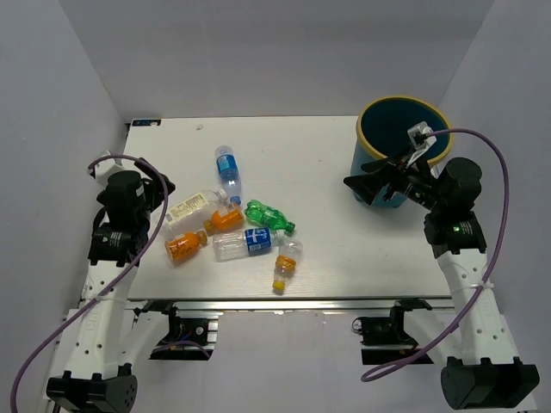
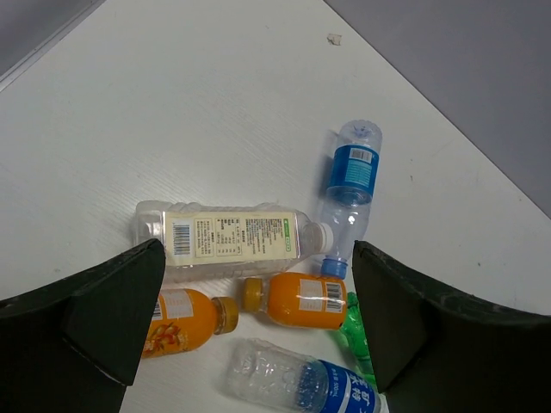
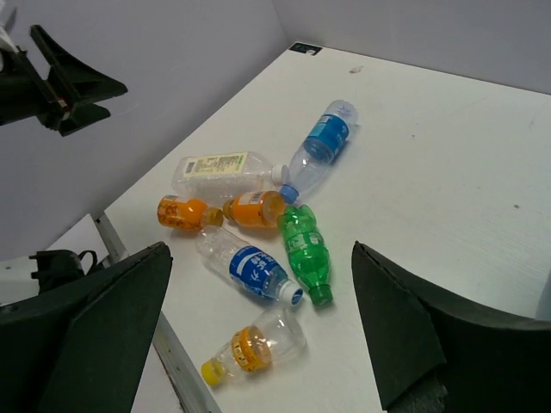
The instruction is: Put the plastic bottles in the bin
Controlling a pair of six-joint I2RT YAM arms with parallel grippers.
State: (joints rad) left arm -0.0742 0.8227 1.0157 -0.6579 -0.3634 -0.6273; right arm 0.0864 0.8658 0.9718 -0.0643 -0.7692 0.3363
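Currently left tool and right tool both gape wide and empty, so lower your left one across the white-label bottle lying flat on the table, gripping mid-body, clear of the orange bottle just beside it, with the bin at far right.

Light is bright, even and diffuse — the white table reads uniformly lit, and the plastic bottles cast only faint, soft shadows. All three views are sharp — small highlights glint on clear plastic.

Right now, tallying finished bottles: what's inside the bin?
Only bare teal interior shows in the bin, no bottle; the right arm and its cable cover the near right part.
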